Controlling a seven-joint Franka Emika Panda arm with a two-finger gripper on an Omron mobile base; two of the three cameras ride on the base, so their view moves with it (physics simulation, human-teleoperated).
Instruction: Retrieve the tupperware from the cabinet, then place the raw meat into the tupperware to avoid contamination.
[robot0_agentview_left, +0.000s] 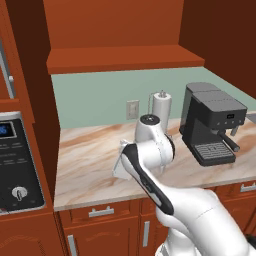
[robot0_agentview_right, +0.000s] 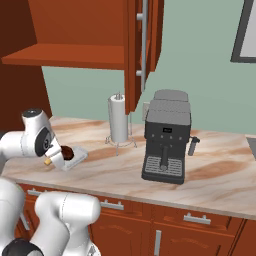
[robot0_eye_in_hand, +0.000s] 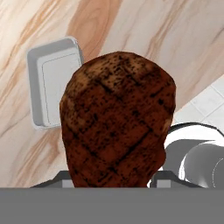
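The raw meat (robot0_eye_in_hand: 117, 120), a dark reddish-brown lump with grill marks, sits between my gripper's (robot0_eye_in_hand: 114, 177) two fingers, which are shut on its sides. It hangs a little above the marble counter. From the right base view the meat (robot0_agentview_right: 66, 152) hovers over the near edge of the tupperware (robot0_agentview_right: 76, 159), its tan bone end pointing toward the counter front. The tupperware (robot0_eye_in_hand: 54, 81), a shallow white tray, lies on the counter behind and to the left of the meat in the hand view. My arm hides most of the tupperware (robot0_agentview_left: 119, 168) from the left. The cabinet (robot0_agentview_right: 142, 45) stands open above.
A paper-towel roll (robot0_agentview_right: 118, 120) on a wire stand and a dark coffee machine (robot0_agentview_right: 166, 137) stand to the right on the counter (robot0_agentview_right: 115, 170). An oven panel (robot0_agentview_left: 15, 160) bounds the left. The open cabinet door hangs over the paper towels.
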